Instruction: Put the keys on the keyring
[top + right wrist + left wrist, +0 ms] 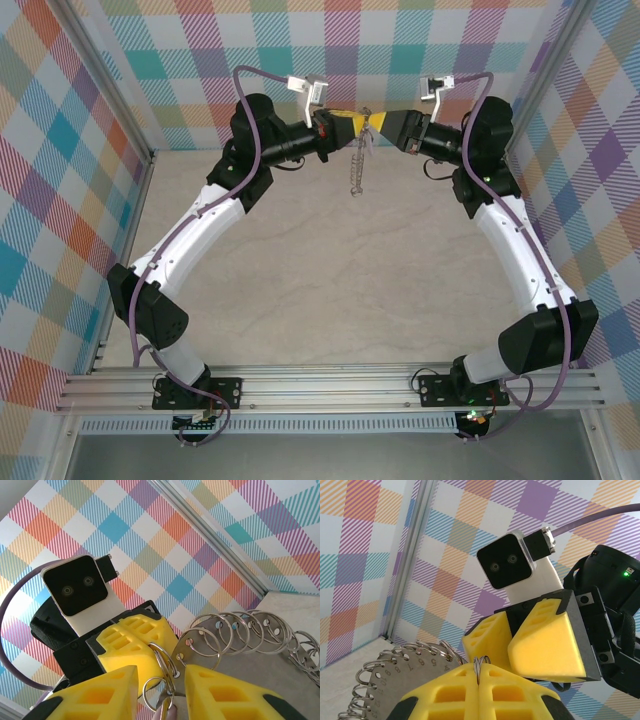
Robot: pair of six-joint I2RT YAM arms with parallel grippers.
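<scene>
Your left jaws pinch the keyring (481, 661); right jaws straddle the key (171, 713), grip unclear, key not yet threaded

I'm looking at a pale, marbled table (330, 290) closed in on its left, far and right sides by plaid walls (60, 160) in pastel checks. Aluminium posts (120, 95) rise at the table's far corners. A slotted aluminium rail (330, 385) runs along its near edge.
</scene>
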